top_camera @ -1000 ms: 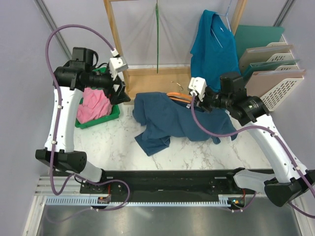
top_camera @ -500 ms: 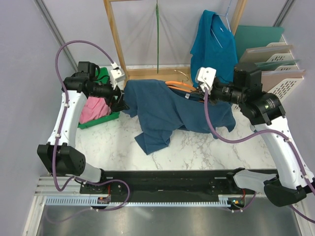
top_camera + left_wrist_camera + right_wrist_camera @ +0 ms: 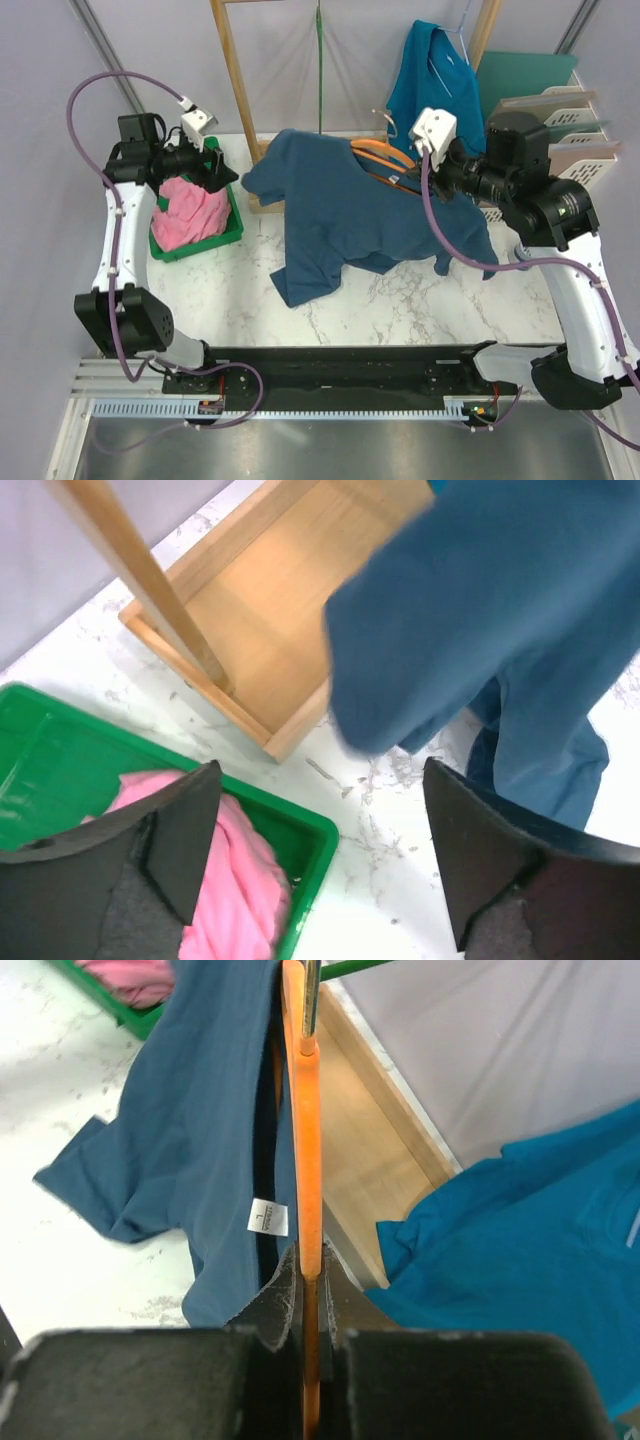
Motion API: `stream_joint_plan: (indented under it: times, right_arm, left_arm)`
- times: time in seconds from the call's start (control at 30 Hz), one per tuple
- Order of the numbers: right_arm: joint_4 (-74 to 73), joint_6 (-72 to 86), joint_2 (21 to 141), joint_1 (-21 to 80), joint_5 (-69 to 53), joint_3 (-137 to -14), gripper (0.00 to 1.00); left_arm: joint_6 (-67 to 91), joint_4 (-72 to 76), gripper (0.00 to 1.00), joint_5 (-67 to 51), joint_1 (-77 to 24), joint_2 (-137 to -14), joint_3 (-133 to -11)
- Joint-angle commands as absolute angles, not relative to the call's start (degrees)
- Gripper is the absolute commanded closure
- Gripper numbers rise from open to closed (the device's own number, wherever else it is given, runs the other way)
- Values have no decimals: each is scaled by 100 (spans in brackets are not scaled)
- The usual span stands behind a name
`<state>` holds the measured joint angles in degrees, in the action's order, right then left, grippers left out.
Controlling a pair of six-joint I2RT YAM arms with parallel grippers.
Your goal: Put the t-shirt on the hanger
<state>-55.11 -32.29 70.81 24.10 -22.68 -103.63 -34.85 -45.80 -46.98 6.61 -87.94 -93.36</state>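
The navy t-shirt (image 3: 340,215) is trailed down to the marble surface (image 3: 420,300) and draped over the orange hanger (image 3: 308,1140), which is clamped in the right tool (image 3: 308,1290). The left tool (image 3: 320,780) is held apart, empty, above the green bin (image 3: 225,230).

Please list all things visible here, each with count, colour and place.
orange hanger: 1, orange, centre back
navy t-shirt: 1, dark blue, draped from orange hanger onto table
teal shirt: 1, teal, hanging back right
wooden rack: 1, pale wood, back centre
green hanger: 1, green, within wooden rack
green tray: 1, green, left
pink garment: 1, pink, in green tray
file trays: several, beige and green, back right
left fingers: 2, black, open, beside green tray
right fingers: 2, black, shut on orange hanger
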Motion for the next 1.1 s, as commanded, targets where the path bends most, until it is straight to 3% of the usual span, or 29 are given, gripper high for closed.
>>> stream_joint_plan:
  times: [0.0, 0.13, 0.3, 0.33, 0.47, 0.7, 0.87, 1.07]
  right_arm:
    - [-5027, -1813, 7356, 2312, -1451, -11343, 100]
    - [-5027, -732, 7952, 2312, -994, -12461, 100]
    - [-4800, 717, 8104, 2312, -668, -12851, 100]
    - [-4721, 869, 7999, 2312, -685, -12745, 100]
    - [-4131, 1055, 7638, 2311, -1124, -11997, 100]
    - [-5887, 281, 8086, 2303, 333, -14202, 100]
    - [-6300, -139, 6787, 2312, 353, -12239, 100]
    - [-7144, -501, 6056, 2285, -387, -11454, 100]
  left_arm:
    - [-1770, -2184, 7, -4948, 782, -7099, -8098]
    - [-1608, -1591, 6, -4914, 415, -5777, -6605]
    - [-2276, -1259, 8, -3522, -2324, -4230, -5135]
    - [-2294, -1135, 10, -3133, -3425, -4062, -4785]
    - [-2688, -528, 11, -928, -5453, -4698, -4553]
    - [-2444, -193, 9, -642, -5397, -5168, -4719]
    - [-2048, -482, 9, -510, -5317, -5142, -4834]
    - [-2048, -703, 9, -458, -5300, -4992, -4702]
